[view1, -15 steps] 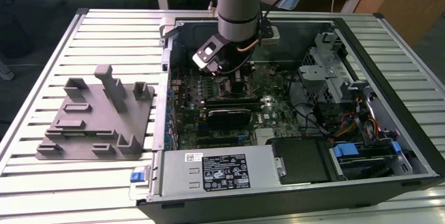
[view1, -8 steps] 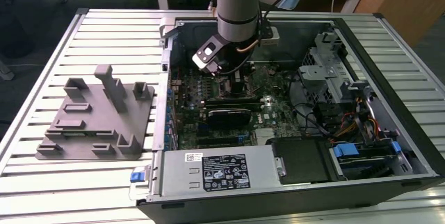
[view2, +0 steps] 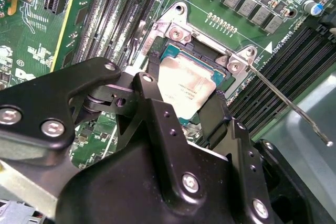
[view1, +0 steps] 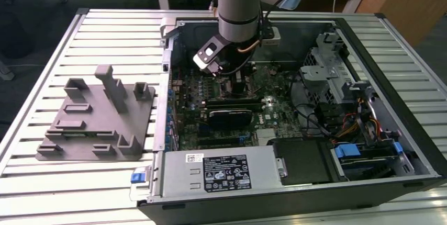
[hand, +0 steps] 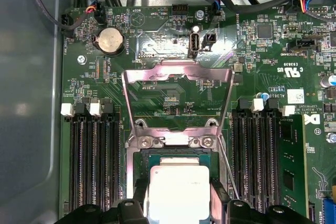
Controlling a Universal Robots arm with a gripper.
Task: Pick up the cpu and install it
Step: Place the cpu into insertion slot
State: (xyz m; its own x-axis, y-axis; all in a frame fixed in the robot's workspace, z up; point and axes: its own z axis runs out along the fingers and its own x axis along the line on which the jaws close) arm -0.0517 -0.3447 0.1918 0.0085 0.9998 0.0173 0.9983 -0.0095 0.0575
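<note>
Gripper [view2: 181,92]: black fingers [view2: 152,103] are closed against two opposite edges of the cpu [view2: 184,80], pinching it as far as both wrist views show. No gap is visible between them and it.

Cpu: straight below the wrist, centred between the fingers, with no offset to either side. It is square, so has no long axis. It lies flat, metal top up, edges lined up with the socket [hand: 137,163]. It sits within the socket's opening. Cannot tell whether it is fully seated or held just above.

Load plate [hand: 178,72]: stands open, tipped away from the socket's opening, clear of the gripper. Lever [view2: 286,100] angles out from the socket's corner, beside the fingers but apart from them. Memory slots [hand: 92,161] flank the socket on both sides.

Arm [view1: 241,5]: comes down near vertical into the open computer case [view1: 419,152], wrist directly above the socket. Grey fixture block [view1: 98,115] lies well apart from the socket, outside the case, toward the exterior view's left.
</note>
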